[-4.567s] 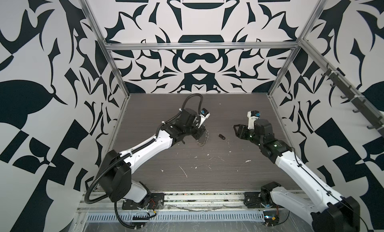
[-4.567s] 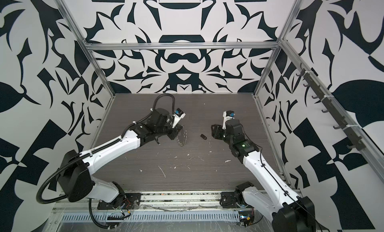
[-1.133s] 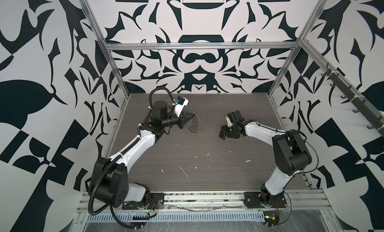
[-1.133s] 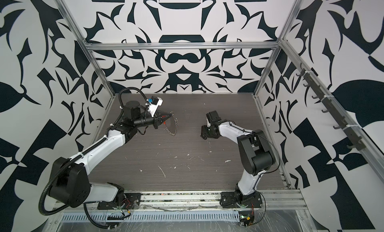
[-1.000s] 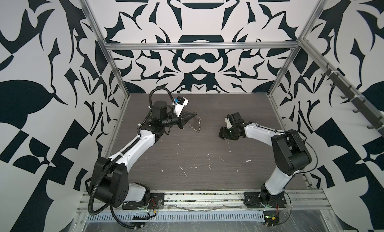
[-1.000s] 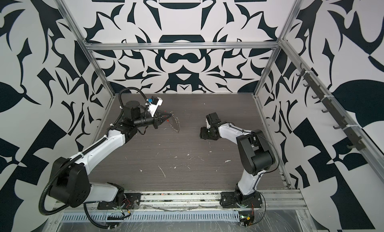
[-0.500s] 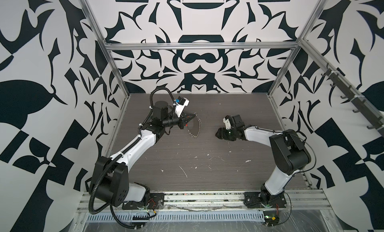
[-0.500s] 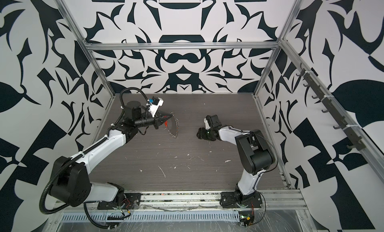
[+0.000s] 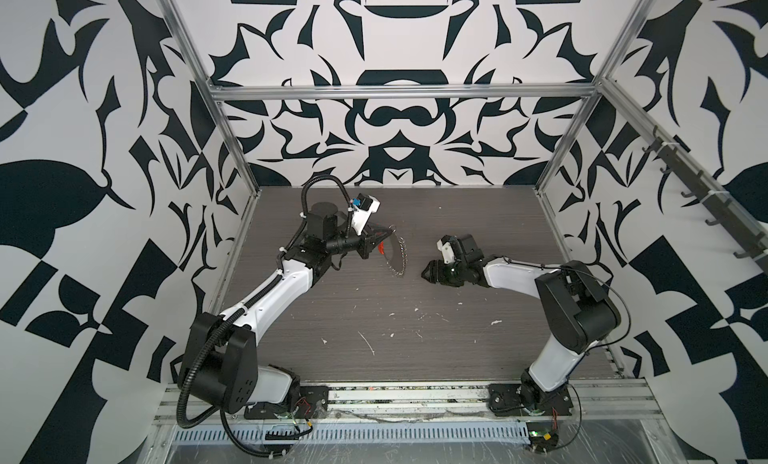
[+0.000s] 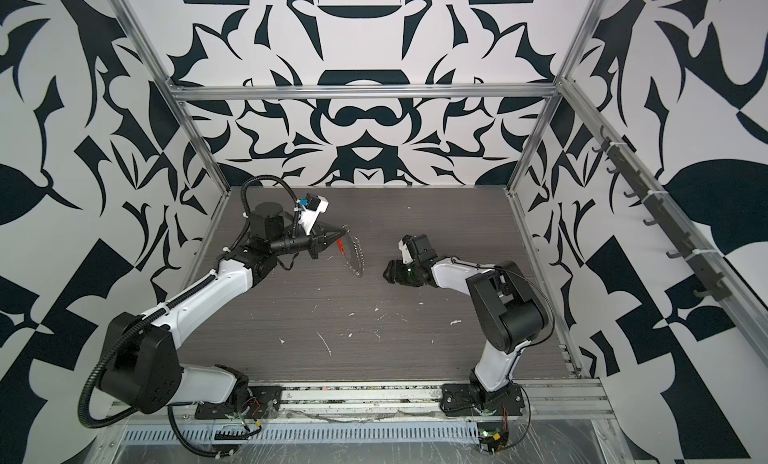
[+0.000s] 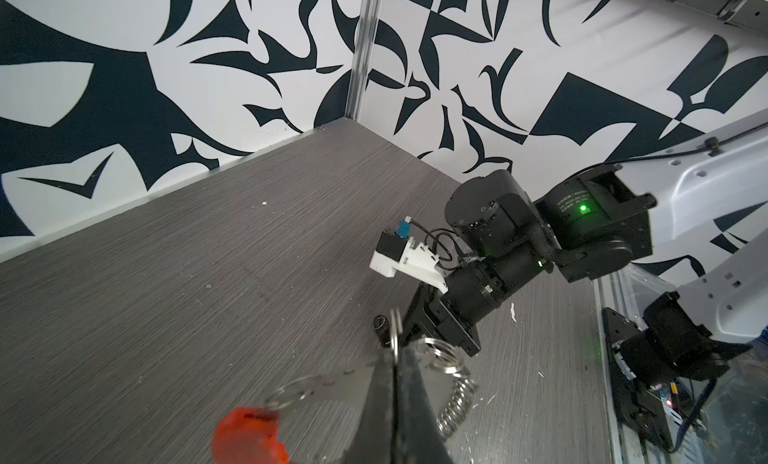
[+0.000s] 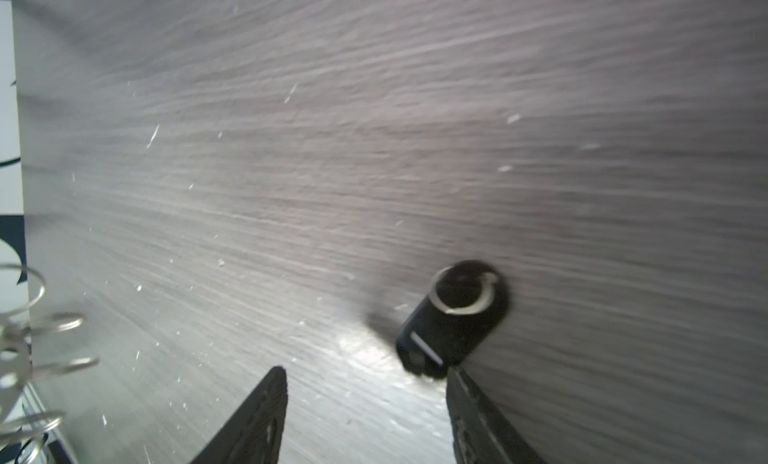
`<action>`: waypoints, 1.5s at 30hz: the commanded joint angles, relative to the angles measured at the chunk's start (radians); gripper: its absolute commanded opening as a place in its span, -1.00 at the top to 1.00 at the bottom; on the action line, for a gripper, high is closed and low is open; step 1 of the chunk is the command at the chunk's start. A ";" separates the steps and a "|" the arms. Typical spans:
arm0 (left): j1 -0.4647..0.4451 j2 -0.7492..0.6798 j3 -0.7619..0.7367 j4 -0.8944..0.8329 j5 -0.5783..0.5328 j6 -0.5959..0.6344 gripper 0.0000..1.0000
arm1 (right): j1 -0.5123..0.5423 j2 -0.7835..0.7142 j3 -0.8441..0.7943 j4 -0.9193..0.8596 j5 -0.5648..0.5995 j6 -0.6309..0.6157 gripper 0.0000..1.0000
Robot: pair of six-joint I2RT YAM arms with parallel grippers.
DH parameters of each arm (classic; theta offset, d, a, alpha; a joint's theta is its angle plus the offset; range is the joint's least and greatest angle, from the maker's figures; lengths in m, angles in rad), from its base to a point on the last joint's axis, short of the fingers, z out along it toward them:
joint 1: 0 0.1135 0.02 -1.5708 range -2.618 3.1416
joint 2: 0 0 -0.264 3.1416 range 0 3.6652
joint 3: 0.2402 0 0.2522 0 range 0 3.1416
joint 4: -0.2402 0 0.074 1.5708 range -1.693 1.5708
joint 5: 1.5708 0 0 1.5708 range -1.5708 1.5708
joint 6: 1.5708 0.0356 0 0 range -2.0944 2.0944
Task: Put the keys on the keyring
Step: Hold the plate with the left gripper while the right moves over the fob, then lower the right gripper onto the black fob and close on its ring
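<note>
Dark wood-grain table (image 9: 365,312), flecked with pale debris, is enclosed by black-and-white patterned walls (image 9: 395,46).

The key (image 12: 453,324) is found lying flat on the table, unheld, with a small ring (image 12: 459,311) fitted at its rounded end. In the right wrist view it is seen just ahead of the right gripper (image 12: 365,374). It touches or nearly touches the tip of one finger and lies outside the gap, not within it. The jaws are set moderately wide and carried low over the surface. This is judged to be a stance for closing on the key once it is centred. In both top views this gripper is placed just right of frame centre, and the key is hidden by it.

The keyring (image 11: 395,331) is pinched edge-on between the tightly closed jaws of the left gripper (image 9: 390,232), which is raised clear of the table left of frame centre. The chain (image 9: 400,256) and orange tag (image 9: 381,248) hang free below. This raised hold is judged to present the ring for threading.

The two grippers stand apart, with bare table between them. No container is seen. Threading has not yet been begun.
</note>
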 commanded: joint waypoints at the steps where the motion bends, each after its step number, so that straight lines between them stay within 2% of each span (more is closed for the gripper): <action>1: -0.002 -0.016 0.022 -0.007 -0.001 0.016 1.00 | 0.010 0.016 0.021 0.000 -0.009 0.013 -0.29; 5: -0.001 -0.022 0.018 -0.023 -0.004 0.032 1.00 | 0.010 -0.039 0.055 -0.084 0.013 -0.034 -0.26; 8: -0.002 -0.025 0.015 -0.030 -0.004 0.042 1.00 | 0.010 -0.104 0.084 -0.199 0.107 -0.121 -0.20; 10: -0.002 -0.023 0.017 -0.031 -0.005 0.045 1.00 | 0.010 -0.135 0.101 -0.264 0.215 -0.202 -0.09; 13: -0.002 -0.013 0.020 -0.024 -0.003 0.045 1.00 | 0.010 -0.131 0.127 -0.288 0.299 -0.320 0.21; 14: -0.003 -0.009 0.024 -0.024 -0.001 0.042 1.00 | 0.010 -0.117 0.144 -0.309 0.317 -0.362 0.24; 17: -0.003 -0.001 0.033 -0.027 0.006 0.037 1.00 | 0.022 -0.064 0.209 -0.375 0.321 -0.502 0.24; 22: -0.002 -0.014 0.036 -0.044 0.001 0.045 1.00 | 0.025 0.000 0.275 -0.389 0.308 -0.602 0.25; 27: -0.004 -0.026 0.036 -0.065 -0.002 0.053 1.00 | 0.024 0.070 0.345 -0.436 0.330 -0.641 0.21; 39: -0.004 -0.025 0.039 -0.082 -0.005 0.068 1.00 | 0.027 0.170 0.397 -0.452 0.336 -0.671 0.16; 43: -0.004 -0.025 0.042 -0.090 -0.006 0.074 1.00 | 0.027 0.187 0.412 -0.449 0.327 -0.670 0.31; 45: -0.003 -0.025 0.042 -0.095 -0.008 0.078 1.00 | 0.026 0.192 0.419 -0.450 0.321 -0.671 0.46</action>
